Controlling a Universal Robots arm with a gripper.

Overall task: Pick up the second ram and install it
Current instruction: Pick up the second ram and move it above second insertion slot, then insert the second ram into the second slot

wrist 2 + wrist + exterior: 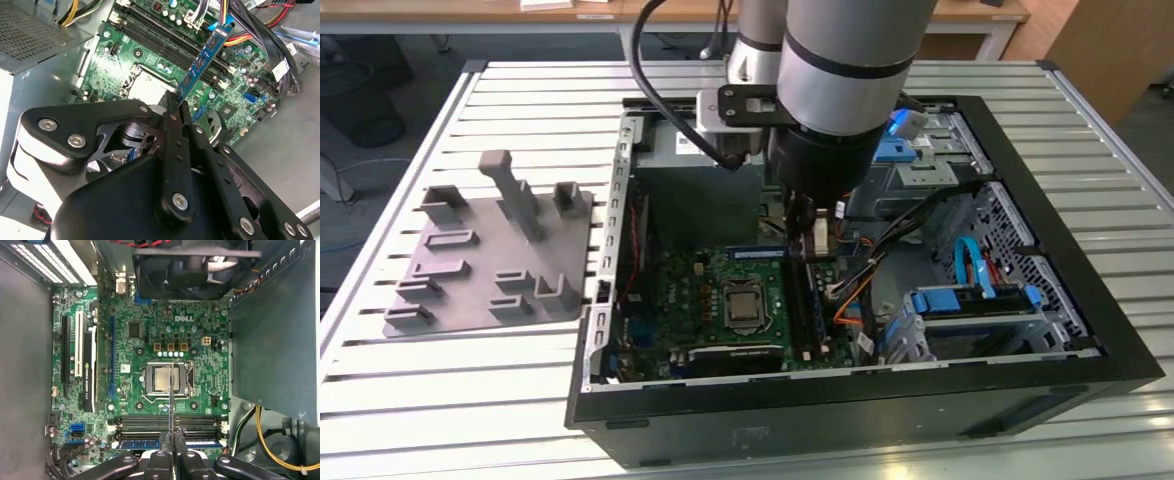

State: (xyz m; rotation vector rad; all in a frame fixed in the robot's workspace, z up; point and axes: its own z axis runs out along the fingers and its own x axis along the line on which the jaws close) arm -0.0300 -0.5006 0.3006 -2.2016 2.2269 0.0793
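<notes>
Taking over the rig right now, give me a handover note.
Gripper: shut on the second ram, held on edge above the motherboard.
Done: second ram is picked up. Another blue ram stick already sits in a slot.
Left: second ram is not yet seated. The black memory slots beside the seated stick look free.

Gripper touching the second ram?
Touching. In the second wrist view the gripper is clamped on one end of the second ram, no gap visible.

Fixture (467, 270) at the exterior view's left of case (854, 412); the second ram (202, 60) above motherboard (150, 55).
</notes>
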